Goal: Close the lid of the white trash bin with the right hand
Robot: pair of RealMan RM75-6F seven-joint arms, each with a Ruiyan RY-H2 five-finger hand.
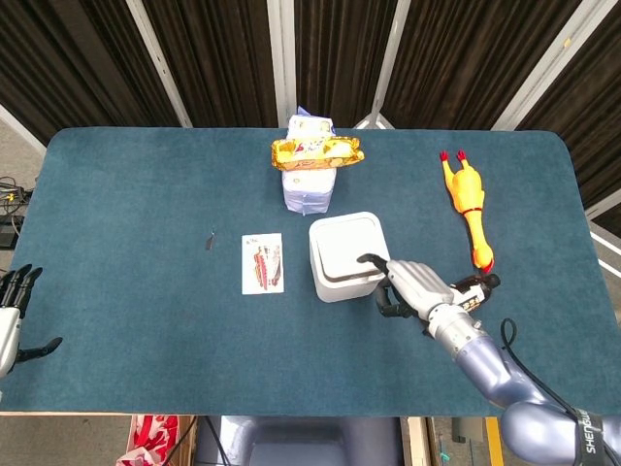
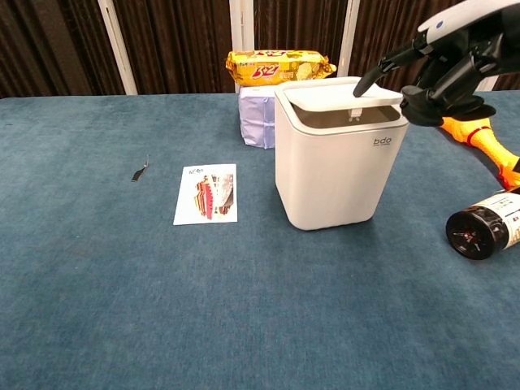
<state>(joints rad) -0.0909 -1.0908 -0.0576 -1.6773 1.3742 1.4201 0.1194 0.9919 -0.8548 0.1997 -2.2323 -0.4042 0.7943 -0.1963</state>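
At the far lower left of the head view, the robot's left hand (image 1: 12,309) hangs off the edge of the dark blue carpeted table (image 1: 126,223), fingers spread and holding nothing. Moving right, a small dark metal clip (image 1: 212,240) lies on the cloth, then a white printed card with a red picture (image 1: 262,262). Above centre, a yellow packet of biscuits (image 1: 316,149) rests on a pale lilac soft pack (image 1: 309,189). Just below that, at the middle of the frame, stands the white plastic trash bin (image 2: 329,171); its flat white lid (image 2: 341,93) is lowered almost level, yet the chest view shows a thin dark gap under its near edge, so it looks not fully seated. The right hand (image 1: 409,288), the nearer one by far, sits just right of the bin, fingers loosely curled and grasping nothing, one dark fingertip (image 2: 360,84) extended over the lid's right front corner; whether it touches is unclear. The lid lies left of and below the fingers, so a downward press would likely finish it. Further right lie a black bottle on its side (image 2: 481,227) and a yellow rubber chicken (image 1: 467,206).
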